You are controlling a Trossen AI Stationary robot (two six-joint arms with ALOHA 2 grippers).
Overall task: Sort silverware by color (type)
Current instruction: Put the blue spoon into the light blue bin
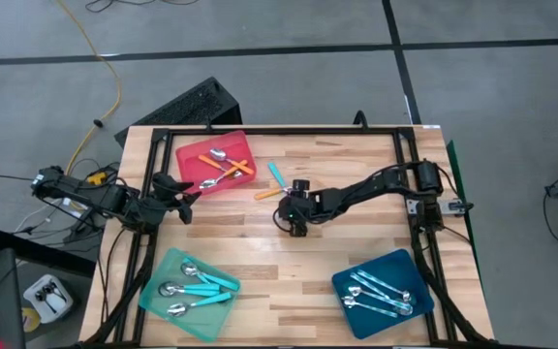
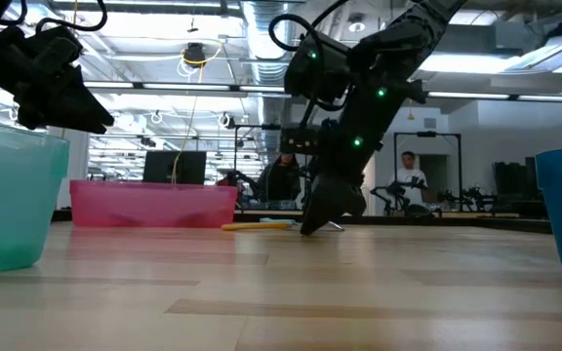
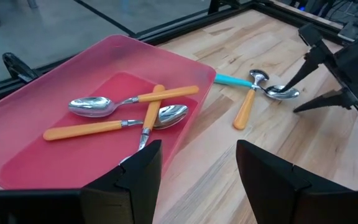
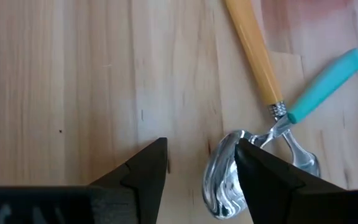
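Two small spoons lie loose on the wooden table just beside the flat red plastic tray [image 1: 190, 155]: an orange-handled spoon with a shiny metal bowl [image 4: 253, 53] and a turquoise-handled spoon [image 4: 328, 81], their necks crossing near the bowls. The right gripper [image 4: 194, 171] hangs low over the table with fingers spread and the turquoise spoon's bowl partly between them; the orange spoon's bowl sits beside one finger, outside the gap, and its handle runs straight away from the gripper toward the red tray. The right arm is clearly nearer. The left gripper [image 3: 197, 168], also spread but empty, waits at the red tray's outer edge.
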